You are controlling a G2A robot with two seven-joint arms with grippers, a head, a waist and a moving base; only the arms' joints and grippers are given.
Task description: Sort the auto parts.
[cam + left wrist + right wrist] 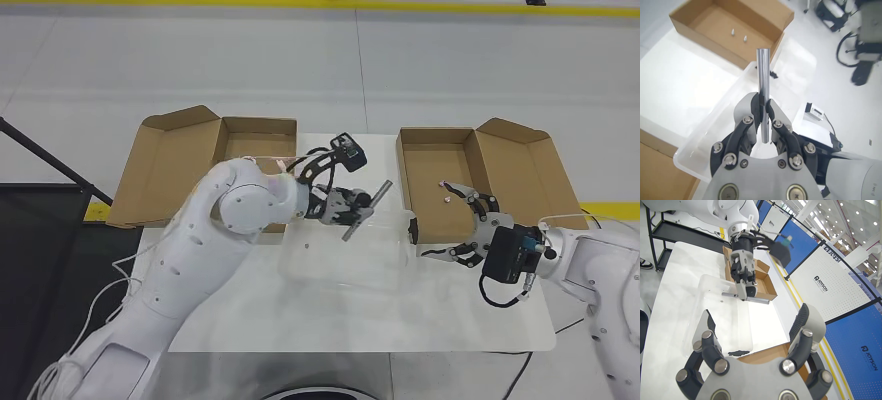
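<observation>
My left gripper [352, 208] [763, 101] is shut on a shiny metal rod [366, 209] [762, 72], which it holds in the air above the clear plastic bin [340, 262] [702, 130]. From the right wrist view the rod [761, 300] lies level in that gripper, over the bin [702, 298]. My right gripper [437, 218] [755, 319] stands wide open and holds nothing, over the near left corner of the right cardboard box [440, 165]. Two small bolts [732, 32] lie in that box [719, 20]. A black flat part [739, 352] [773, 74] rests at the bin's end near it.
A second open cardboard box [255, 140] [762, 285] stands at the back left, behind my left arm. A small dark piece [721, 301] lies in the bin. The white table [300, 320] has free room in front of the bin.
</observation>
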